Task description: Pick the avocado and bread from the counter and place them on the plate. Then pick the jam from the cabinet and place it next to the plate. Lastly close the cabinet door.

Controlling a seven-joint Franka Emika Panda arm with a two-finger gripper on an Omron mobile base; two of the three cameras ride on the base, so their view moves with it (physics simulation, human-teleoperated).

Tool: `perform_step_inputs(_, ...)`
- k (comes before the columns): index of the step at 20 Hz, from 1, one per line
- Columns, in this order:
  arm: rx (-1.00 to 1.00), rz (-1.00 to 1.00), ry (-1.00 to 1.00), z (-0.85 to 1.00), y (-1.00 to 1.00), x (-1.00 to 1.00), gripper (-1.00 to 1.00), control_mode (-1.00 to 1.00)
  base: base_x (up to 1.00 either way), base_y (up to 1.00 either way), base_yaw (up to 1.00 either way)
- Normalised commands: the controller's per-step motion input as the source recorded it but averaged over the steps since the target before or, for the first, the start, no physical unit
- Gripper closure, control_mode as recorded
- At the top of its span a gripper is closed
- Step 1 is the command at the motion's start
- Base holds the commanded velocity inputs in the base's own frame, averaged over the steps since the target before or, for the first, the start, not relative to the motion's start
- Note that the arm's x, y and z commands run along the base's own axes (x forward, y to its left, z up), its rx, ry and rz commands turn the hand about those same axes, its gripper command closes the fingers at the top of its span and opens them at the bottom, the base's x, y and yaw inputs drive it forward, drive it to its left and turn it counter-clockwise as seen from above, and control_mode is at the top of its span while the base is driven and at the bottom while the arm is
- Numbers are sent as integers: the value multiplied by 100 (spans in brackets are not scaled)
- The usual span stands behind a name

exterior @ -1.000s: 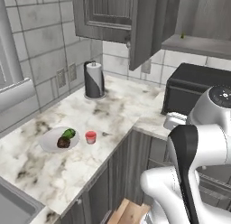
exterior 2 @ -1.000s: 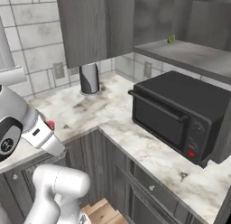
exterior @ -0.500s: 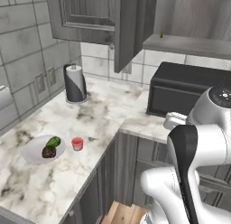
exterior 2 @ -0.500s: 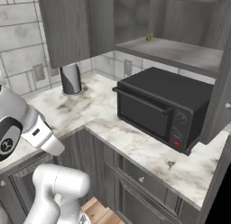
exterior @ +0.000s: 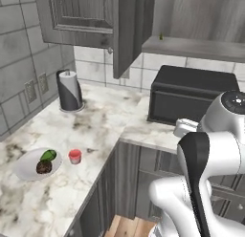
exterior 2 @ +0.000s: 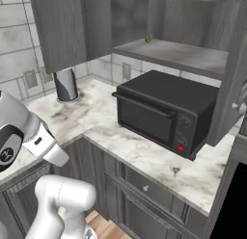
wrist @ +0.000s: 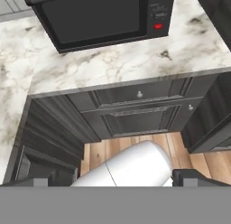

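Observation:
The white plate (exterior: 21, 168) lies on the marble counter (exterior: 100, 116) at the left, with the green avocado (exterior: 48, 155) and the dark brown bread (exterior: 44, 167) on it. The red jam (exterior: 74, 156) stands on the counter just right of the plate. Above, the cabinet (exterior: 79, 14) has its cabinet door (exterior: 127, 33) swung out towards me. The grey inner shelf (exterior 2: 176, 52) is exposed. My gripper (wrist: 116, 179) is open, its fingertips (wrist: 43, 180) wide apart with nothing between them. It looks down at the counter edge and lower drawers in front of the microwave.
A black microwave (exterior 2: 166, 110) sits on the counter under the shelf. A paper towel roll (exterior: 70, 90) stands by the tiled wall. A small green thing (exterior 2: 148, 39) rests on the shelf. Another open door (exterior 2: 234, 69) hangs at the right. Dark drawers (wrist: 140, 110) and wooden floor (wrist: 135, 146) lie below.
The whole picture has shifted, so the base has driven on: plate and paper towel slide left and so does the microwave. The things on the counter stay put. The gripper stays open.

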Motion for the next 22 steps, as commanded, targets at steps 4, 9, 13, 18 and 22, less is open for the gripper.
perform_step_inputs(4,0,0,0,0,0,0,-100,100,21,-12,-10)
perform_step_inputs(9,0,0,0,0,0,0,-100,100,27,-18,-7)
perform_step_inputs(13,0,0,0,0,0,0,-100,100,32,-21,-4)
perform_step_inputs(18,0,0,0,0,0,0,-100,100,23,-33,-2)
perform_step_inputs(22,0,0,0,0,0,0,-100,100,19,-33,-4)
